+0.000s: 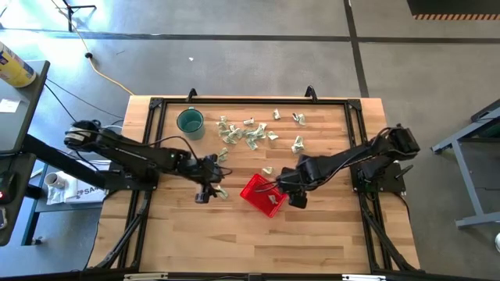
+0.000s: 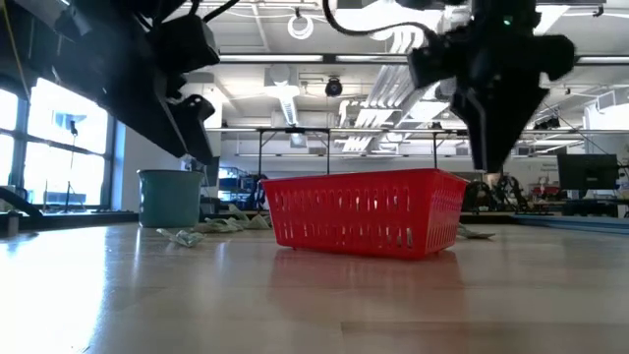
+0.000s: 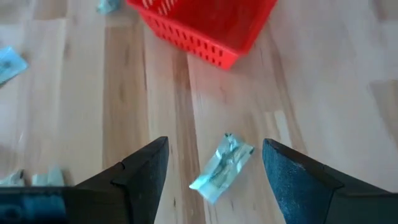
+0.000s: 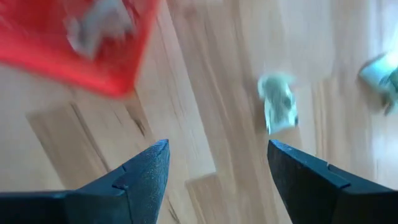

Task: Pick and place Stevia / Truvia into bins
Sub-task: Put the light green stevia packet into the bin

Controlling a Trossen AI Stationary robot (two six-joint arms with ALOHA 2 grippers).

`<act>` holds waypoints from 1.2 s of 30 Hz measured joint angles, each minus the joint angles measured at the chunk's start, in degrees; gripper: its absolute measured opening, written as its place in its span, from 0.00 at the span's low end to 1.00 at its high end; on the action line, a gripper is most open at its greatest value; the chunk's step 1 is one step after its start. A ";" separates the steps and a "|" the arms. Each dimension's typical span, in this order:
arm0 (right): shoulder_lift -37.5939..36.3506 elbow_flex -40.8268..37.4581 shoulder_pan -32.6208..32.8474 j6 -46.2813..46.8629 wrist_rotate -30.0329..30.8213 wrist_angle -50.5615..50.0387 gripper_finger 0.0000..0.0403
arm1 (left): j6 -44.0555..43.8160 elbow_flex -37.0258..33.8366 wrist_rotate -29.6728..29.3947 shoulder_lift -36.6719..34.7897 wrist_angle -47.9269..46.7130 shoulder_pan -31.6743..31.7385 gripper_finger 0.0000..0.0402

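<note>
On the pale wooden tabletop point(image 1: 328, 226), a crumpled green-and-white paper sachet point(image 3: 222, 167) lies between the left claw's point(image 3: 214, 177) open fingers, near the red mesh plastic basket point(image 1: 262, 196), light and flimsy, best pinched across its middle; the right claw point(image 4: 217, 180) hangs open.

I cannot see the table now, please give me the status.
Left gripper open over one sachet beside red basket. Right gripper open, empty, by the basket. Path clear.
</note>
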 joint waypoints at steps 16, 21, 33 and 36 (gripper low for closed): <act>-12.20 -17.36 4.95 16.53 -1.24 5.02 0.65 | 8.28 -0.02 2.10 10.11 1.95 -0.02 0.70; -14.53 -19.09 5.05 18.94 1.26 7.86 0.65 | 8.97 -0.04 0.68 12.72 2.40 0.00 0.62; -14.65 -19.09 4.98 19.19 3.92 9.78 0.65 | 8.97 0.06 1.15 15.00 2.70 -0.04 0.27; -14.65 -19.09 4.98 20.29 4.15 9.99 0.65 | 7.79 1.04 0.51 15.13 1.37 -0.02 0.15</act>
